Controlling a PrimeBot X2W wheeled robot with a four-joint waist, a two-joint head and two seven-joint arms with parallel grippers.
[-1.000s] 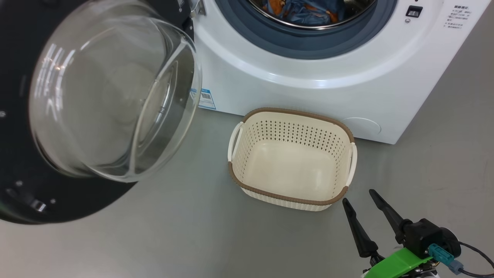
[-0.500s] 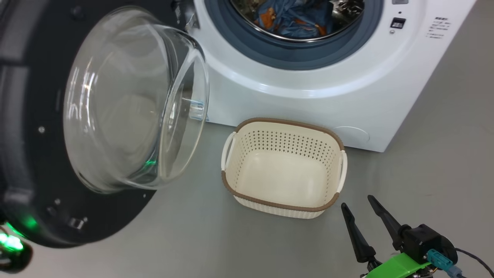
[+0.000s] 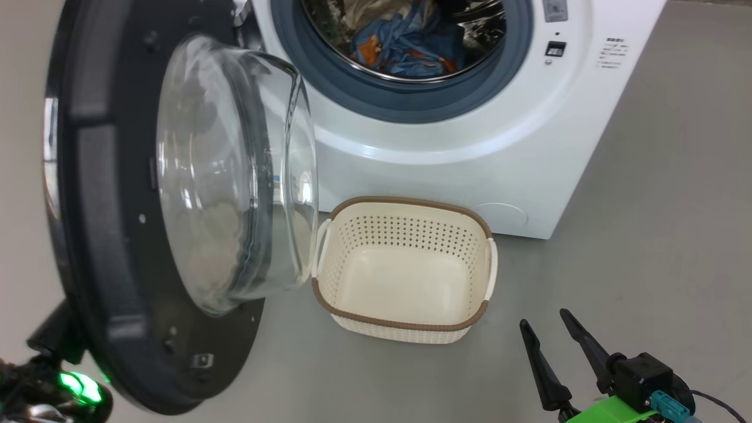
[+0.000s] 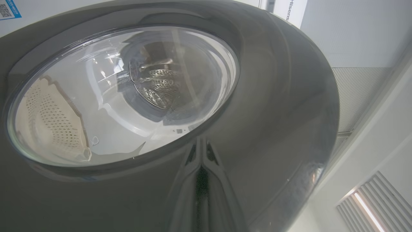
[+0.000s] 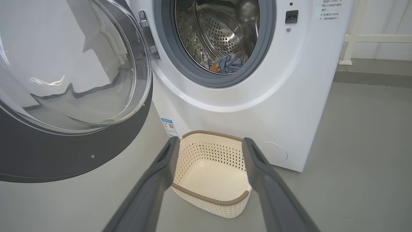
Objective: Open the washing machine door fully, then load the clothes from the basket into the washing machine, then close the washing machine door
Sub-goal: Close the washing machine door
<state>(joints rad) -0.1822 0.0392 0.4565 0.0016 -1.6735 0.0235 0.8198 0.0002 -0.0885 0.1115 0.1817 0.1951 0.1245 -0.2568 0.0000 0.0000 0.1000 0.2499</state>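
The washing machine door (image 3: 117,235) is seen standing open, its glossy outer face met by the left gripper (image 4: 201,161), whose fingers are pressed together. "Hisens" is read on a white panel (image 4: 294,9) beyond. A blue QR-code label (image 5: 169,127) is stuck on the washing machine (image 3: 470,164). The clothes (image 3: 405,44) lie in its drum, well ahead of the right gripper (image 3: 543,320), which is held spread and grips nothing. The basket (image 3: 405,202) sits just ahead of it.
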